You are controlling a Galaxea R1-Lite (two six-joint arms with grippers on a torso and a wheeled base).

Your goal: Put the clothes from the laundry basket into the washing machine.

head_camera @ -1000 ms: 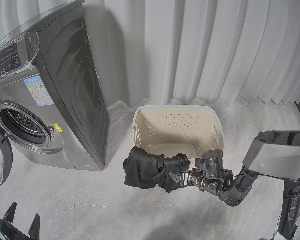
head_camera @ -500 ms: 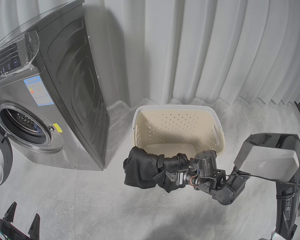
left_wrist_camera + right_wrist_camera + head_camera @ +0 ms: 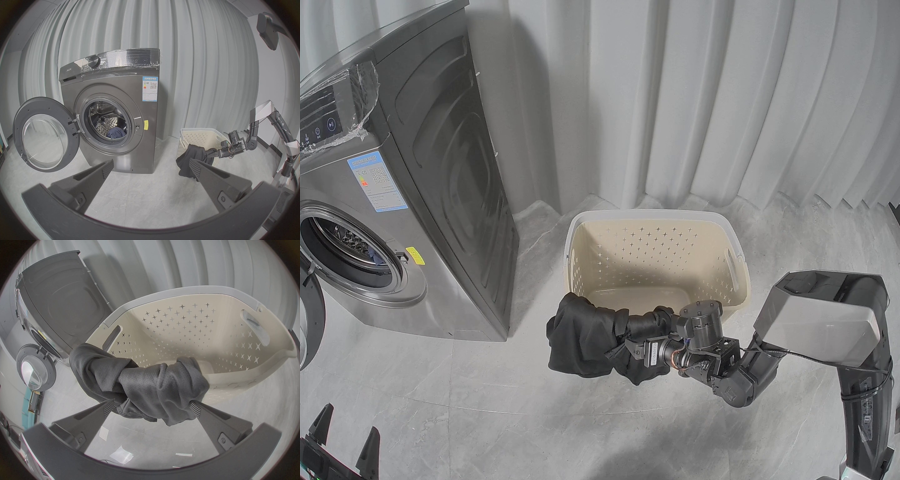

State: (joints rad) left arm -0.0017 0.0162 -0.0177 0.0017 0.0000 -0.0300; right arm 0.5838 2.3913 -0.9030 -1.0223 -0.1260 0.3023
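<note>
A black garment hangs over the front rim of the cream laundry basket, most of it drooping outside toward the floor. My right gripper is at the garment's right end, open. In the right wrist view its fingers straddle the bunched cloth, with the tips against the cloth's lower edge. The washing machine stands to the left with its drum open and a blue cloth inside. My left gripper is low at the near left, open and holding nothing.
The round machine door is swung wide open to the drum's left. White curtains run behind the basket. Bare grey floor lies between the machine and the basket.
My right arm has moved left toward the garment, bringing its open fingers up to the bunched cloth. The garment, basket and left gripper have not moved.
</note>
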